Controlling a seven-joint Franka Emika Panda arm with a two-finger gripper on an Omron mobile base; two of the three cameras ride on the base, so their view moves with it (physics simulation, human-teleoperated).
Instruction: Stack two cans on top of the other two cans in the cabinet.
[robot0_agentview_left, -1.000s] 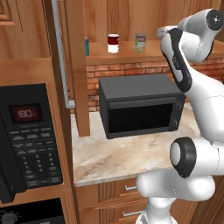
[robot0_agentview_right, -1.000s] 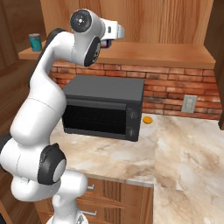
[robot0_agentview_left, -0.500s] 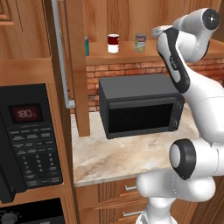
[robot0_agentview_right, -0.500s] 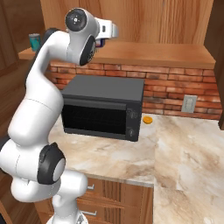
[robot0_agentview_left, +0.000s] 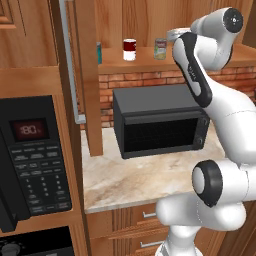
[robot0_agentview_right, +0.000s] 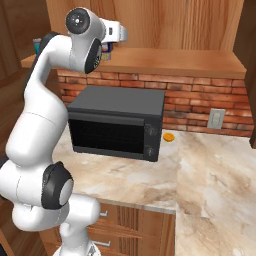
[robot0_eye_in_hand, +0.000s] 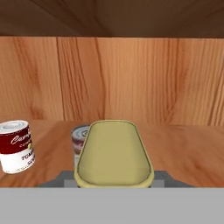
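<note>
While the yellow-topped can (robot0_eye_in_hand: 114, 152) sits clamped in the tool (robot0_eye_in_hand: 114, 179), closed tight on its sides, it hangs just in front of the greenish-beige can (robot0_eye_in_hand: 80, 139) on the cabinet shelf (robot0_eye_in_hand: 183, 144). That tin lies partly hidden behind the held one, so I judge alignment the main risk: lowered off-centre, the can may catch the rim, tip, or knock the lower tin over. Near it on one side stands the red-and-white can (robot0_eye_in_hand: 16, 146), which a sideways correction could bump. Further along the shelf, the teal can (robot0_agentview_left: 99, 52) stays well apart, beside the cabinet door (robot0_agentview_left: 87, 80).
</note>
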